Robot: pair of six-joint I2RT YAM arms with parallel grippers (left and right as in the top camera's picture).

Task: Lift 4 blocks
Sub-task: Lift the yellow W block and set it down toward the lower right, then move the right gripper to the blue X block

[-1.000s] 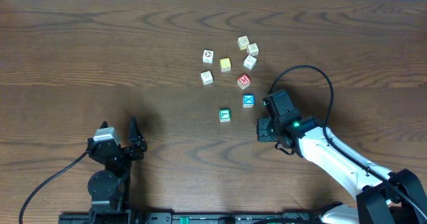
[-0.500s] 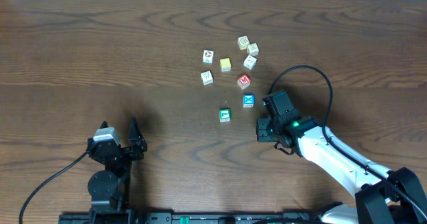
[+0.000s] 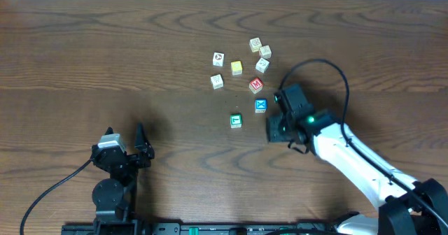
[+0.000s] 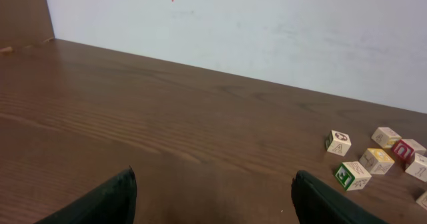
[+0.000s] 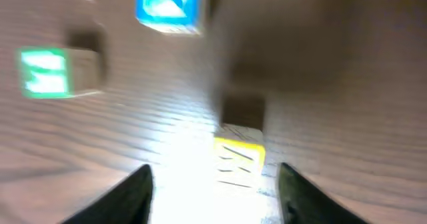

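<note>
At the near left of the dark, wood-grained desk [image 3: 105, 53], the left end effector [image 4: 212, 194] sits parked with its black fingers spread wide and nothing between them. It has not stirred over the last second.

Right of the desk's middle lies the teal-green faced wooden cube [image 3: 236, 120]. The blue faced cube with a white X [image 3: 260, 105] is just beyond it, and the red cube marked M [image 3: 256, 84] is further toward the far edge. All three sit apart and untouched. A loose cluster of cream-faced cubes [image 3: 262, 53] lies nearest the far edge.

The change is on the right. Over the last second the right end effector [image 5: 213, 177] has let its fingers part and has shifted a little toward the blue cube. In the wrist view the yellow-orange cube [image 5: 239, 159] rests on the desk between the parted fingers, released rather than gripped. That view is smeared by motion, so a light touch on one side cannot be ruled out. From above, the arm hides this cube.

I judge this to be one block lifted and set back down, with the blue one the likely next pick. The cubes are small, hard-edged painted wood with printed faces, and the desk is smooth and matte.
</note>
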